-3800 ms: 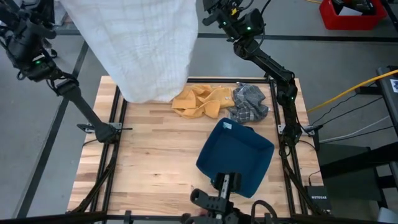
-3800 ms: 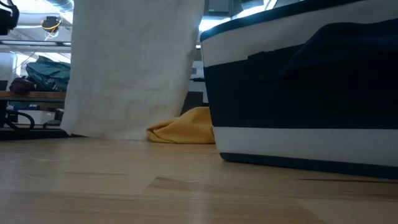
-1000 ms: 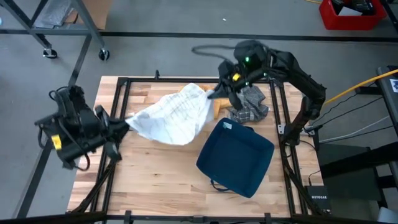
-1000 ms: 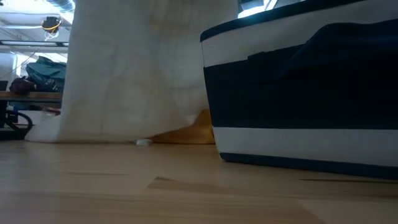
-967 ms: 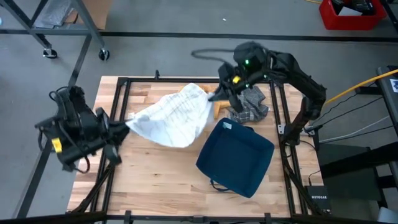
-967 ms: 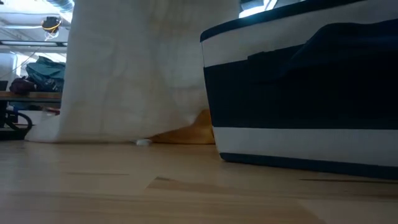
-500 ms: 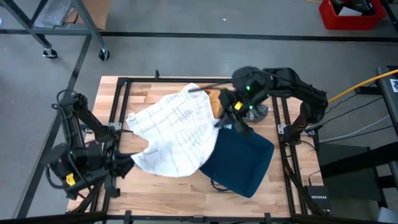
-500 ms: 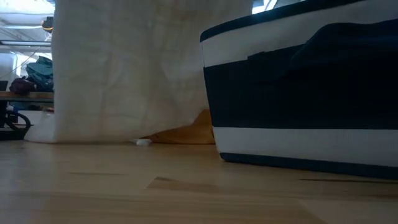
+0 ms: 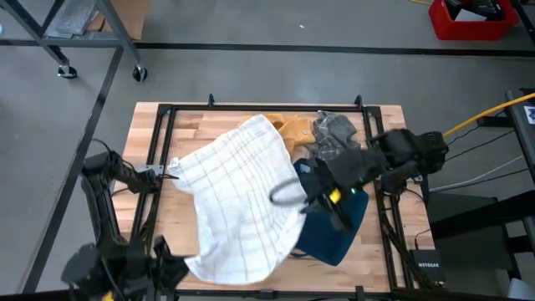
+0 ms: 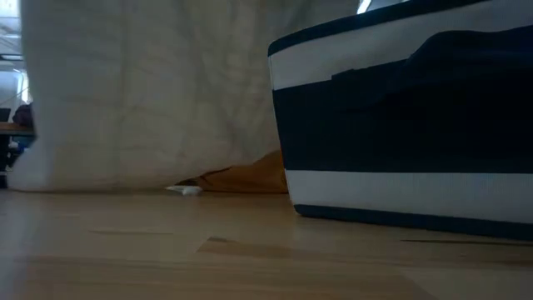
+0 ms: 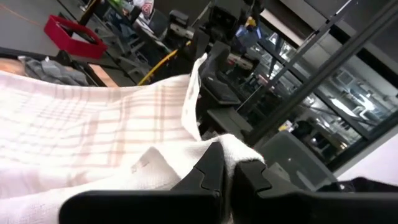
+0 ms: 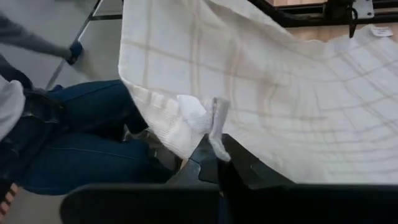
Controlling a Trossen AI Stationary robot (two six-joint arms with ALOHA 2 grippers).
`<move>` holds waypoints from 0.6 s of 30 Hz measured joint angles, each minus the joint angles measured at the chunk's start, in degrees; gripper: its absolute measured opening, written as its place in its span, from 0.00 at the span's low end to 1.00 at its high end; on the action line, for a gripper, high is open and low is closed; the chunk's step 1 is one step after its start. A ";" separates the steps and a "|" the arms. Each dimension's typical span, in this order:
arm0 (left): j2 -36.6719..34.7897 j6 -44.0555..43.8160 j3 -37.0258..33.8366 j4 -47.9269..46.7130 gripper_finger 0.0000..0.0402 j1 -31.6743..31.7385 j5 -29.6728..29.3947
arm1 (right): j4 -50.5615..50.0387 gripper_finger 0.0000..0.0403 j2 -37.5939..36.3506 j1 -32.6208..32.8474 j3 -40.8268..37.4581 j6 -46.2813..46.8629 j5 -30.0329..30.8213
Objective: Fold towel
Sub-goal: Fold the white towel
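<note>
I see the white checked towel point(image 9: 238, 205) spread in the air over the middle of the surface point(image 9: 217, 117), running from the far centre toward the near left corner and hanging over part of the dark blue bin point(image 9: 338, 238).

Left tool point(image 11: 227, 168): fingers pressed together, pinching a bunched corner of the towel between them, as the left wrist view shows. From above this tool sits at the near left edge of the surface, where the towel's lower corner ends; the arm itself is mostly in view there.

Right tool point(image 12: 214, 155): fingers also pressed together, nipping a small fold of towel edge. From above it sits over the bin, right of centre, at the towel's right edge.

Beyond the towel, at the far side of the surface, a yellow cloth point(image 9: 294, 128) and a grey cloth point(image 9: 334, 130) lie beside each other. In the low view the towel hangs like a curtain down to the surface, with the yellow cloth peeking out beneath it next to the bin.

The right wrist view shows a person's legs in blue jeans point(image 12: 81, 143) past the towel, probably standing near the surface's edge, though I can't place them well.
</note>
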 joint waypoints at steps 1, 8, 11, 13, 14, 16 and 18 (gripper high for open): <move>1.18 0.04 1.06 -0.03 0.00 -0.10 -0.02 | -0.06 0.00 0.00 1.11 0.00 0.57 1.58; 4.73 3.25 3.43 -0.11 0.00 -0.55 0.00 | -3.56 0.00 0.02 2.40 0.00 1.56 13.89; 4.67 6.75 3.48 0.11 0.00 -0.40 0.00 | -6.23 0.00 0.23 -0.72 0.00 1.47 15.20; 4.67 10.39 3.48 0.02 0.00 0.11 0.01 | -6.51 0.00 0.42 -2.97 0.00 -0.15 15.14; 4.67 12.60 3.48 -0.01 0.00 0.45 0.01 | -6.39 0.00 0.44 -4.28 0.00 -1.56 14.71; 4.62 15.97 3.48 0.12 0.00 1.02 0.00 | -6.03 0.00 0.48 -7.06 0.02 -4.04 12.77; 4.43 18.56 3.48 0.28 0.00 1.67 -0.01 | -6.21 0.00 0.68 -10.19 0.04 -5.65 10.16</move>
